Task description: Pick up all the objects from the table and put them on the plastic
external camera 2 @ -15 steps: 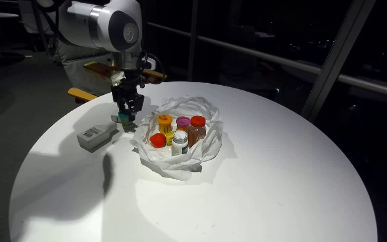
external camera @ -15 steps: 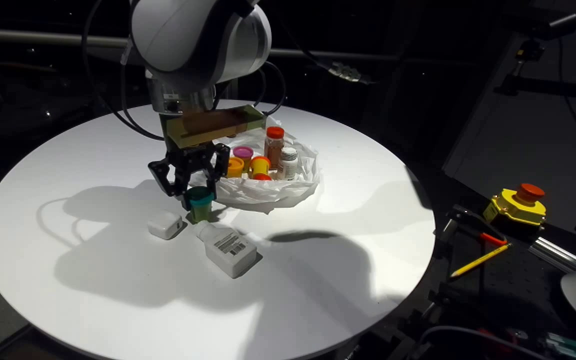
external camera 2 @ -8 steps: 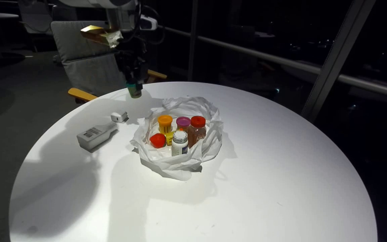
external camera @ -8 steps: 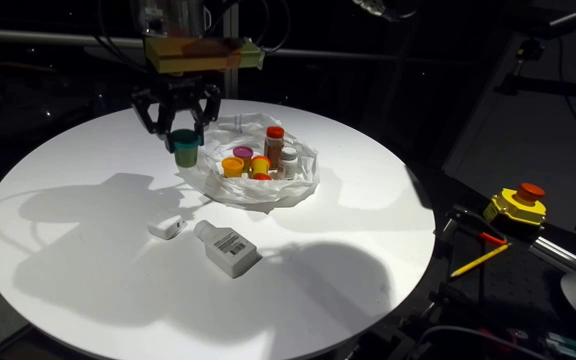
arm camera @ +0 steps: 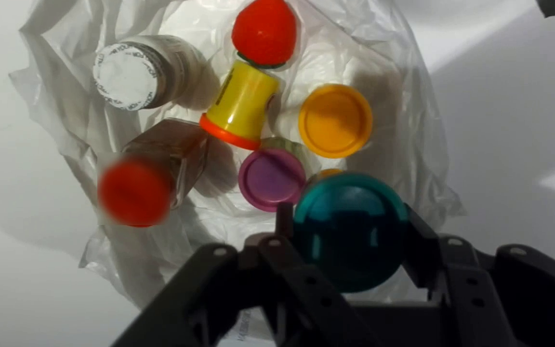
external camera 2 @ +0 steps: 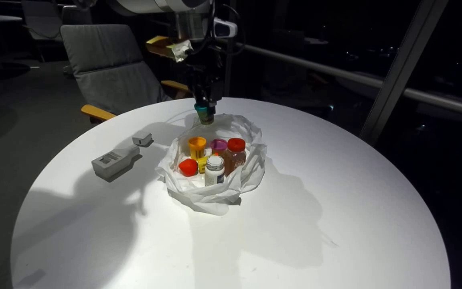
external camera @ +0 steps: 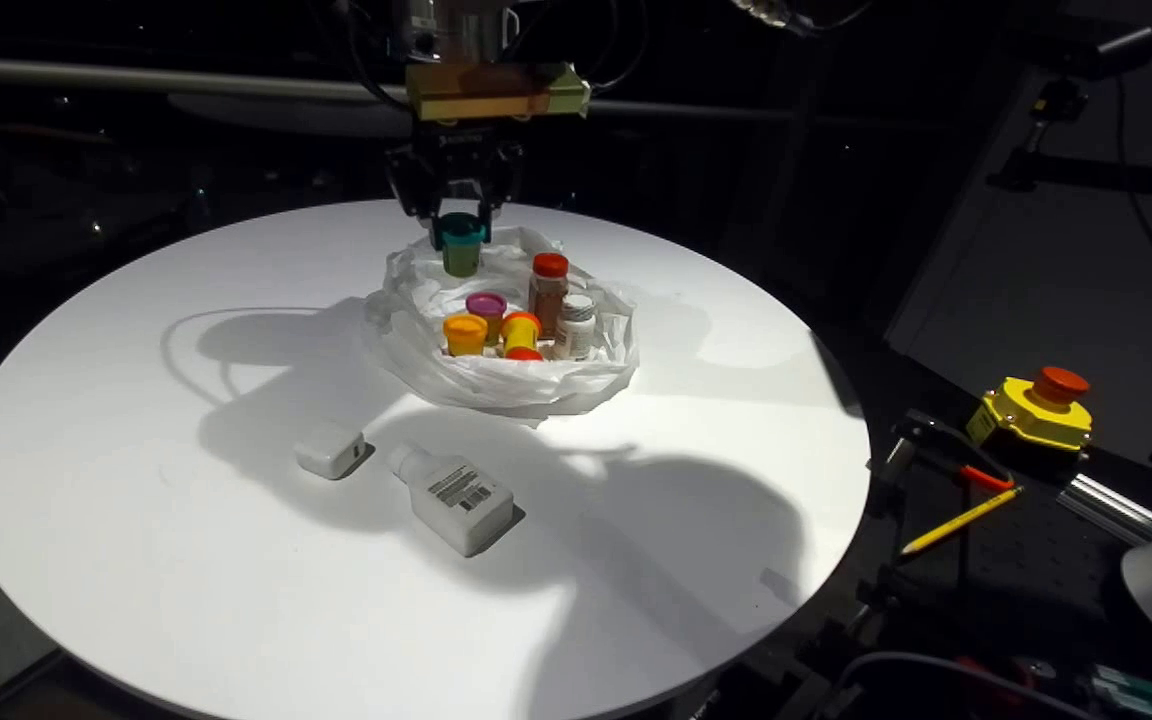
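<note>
Teal cup point(arm camera: 350, 241) grasped in the claw point(arm camera: 347, 229), held aloft, lower right of the wrist view.
Best lowered upright, clear of the purple cup point(arm camera: 272, 178) at centre and the orange cup point(arm camera: 335, 120) right of it, and released only once settled on the plastic point(arm camera: 340, 48) below. Upper left, the white-capped bottle's point(arm camera: 150, 72) cap print seems to include "FOR YOU". In an exterior view, lower centre, the lying bottle point(external camera: 461, 510) on the tabletop point(external camera: 186, 600) shows a barcode and text too small to read.

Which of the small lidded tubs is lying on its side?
The yellow tub with the red-orange lid, its side showing in the wrist view. The amber-lidded tub and purple-lidded tub stand upright; the teal-lidded tub hangs in the jaws.
</note>
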